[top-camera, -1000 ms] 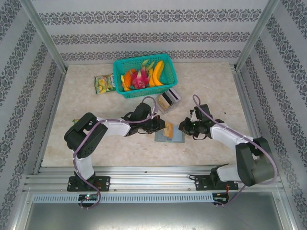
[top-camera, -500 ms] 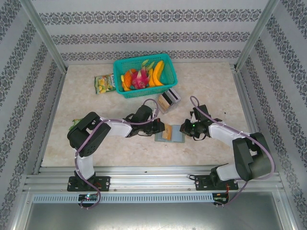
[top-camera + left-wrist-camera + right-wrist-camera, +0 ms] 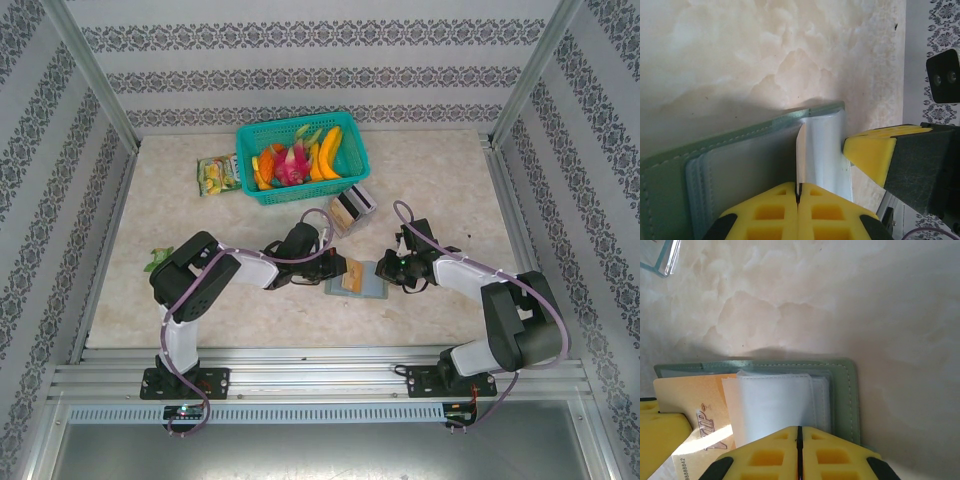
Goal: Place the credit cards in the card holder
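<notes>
The grey-green card holder (image 3: 369, 287) lies open on the table between my two grippers. My left gripper (image 3: 337, 270) is shut on an orange-brown credit card (image 3: 351, 276) that lies over the holder's left half. In the left wrist view the card (image 3: 798, 150) stands edge-on out of the shut gripper (image 3: 798, 192), against the holder's inner pockets (image 3: 740, 175). My right gripper (image 3: 386, 270) is shut on the holder's pale translucent pocket leaf (image 3: 775, 405), at its near edge (image 3: 799, 432). The orange card (image 3: 692, 402) reaches under the leaf's left edge. Other credit cards stand in the clear box (image 3: 352, 207).
A teal basket (image 3: 352, 170) of toy fruit stands at the back, a yellow-green snack packet (image 3: 217, 173) to its left. The clear box's corner (image 3: 662, 257) lies beyond the holder. A small green item (image 3: 157, 261) lies at the left arm's elbow. Metal rails border the table.
The left arm has come down a little, keeping the orange card over the card holder. The right gripper has edged slightly to the front and stays at the holder's right side.
</notes>
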You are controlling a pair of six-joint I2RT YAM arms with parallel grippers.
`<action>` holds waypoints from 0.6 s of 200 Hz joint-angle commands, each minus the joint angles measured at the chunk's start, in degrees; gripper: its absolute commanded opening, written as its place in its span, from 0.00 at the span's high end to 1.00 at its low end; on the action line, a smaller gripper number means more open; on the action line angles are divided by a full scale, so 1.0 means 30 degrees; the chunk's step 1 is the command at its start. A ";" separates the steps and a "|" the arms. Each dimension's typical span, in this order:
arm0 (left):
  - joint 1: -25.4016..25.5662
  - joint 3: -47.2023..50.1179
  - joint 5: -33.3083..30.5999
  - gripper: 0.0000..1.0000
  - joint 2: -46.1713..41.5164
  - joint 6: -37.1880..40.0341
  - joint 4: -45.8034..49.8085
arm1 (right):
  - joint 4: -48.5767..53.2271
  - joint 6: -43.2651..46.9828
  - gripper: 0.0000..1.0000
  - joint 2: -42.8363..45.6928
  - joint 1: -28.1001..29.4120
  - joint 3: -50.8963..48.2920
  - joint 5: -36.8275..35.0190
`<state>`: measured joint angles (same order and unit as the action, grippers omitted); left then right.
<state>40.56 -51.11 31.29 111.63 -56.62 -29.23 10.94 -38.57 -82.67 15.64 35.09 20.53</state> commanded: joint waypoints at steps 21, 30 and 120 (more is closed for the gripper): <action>0.0602 0.0095 0.0370 1.00 0.0388 0.0085 -0.1018 | 0.1262 0.0563 0.90 -0.0219 0.0229 0.0157 -0.0843; 0.0603 0.0207 0.0456 1.00 0.0354 0.0072 -0.1402 | 0.1457 0.0605 0.90 -0.0141 0.0236 0.0304 -0.0890; 0.0632 -0.0161 0.0660 1.00 0.0869 0.0150 -0.1985 | 0.2127 0.0422 0.87 0.0923 -0.0043 0.0578 -0.0994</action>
<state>41.65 -50.96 31.90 112.07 -56.34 -32.86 14.28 -37.93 -81.60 15.62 36.12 19.29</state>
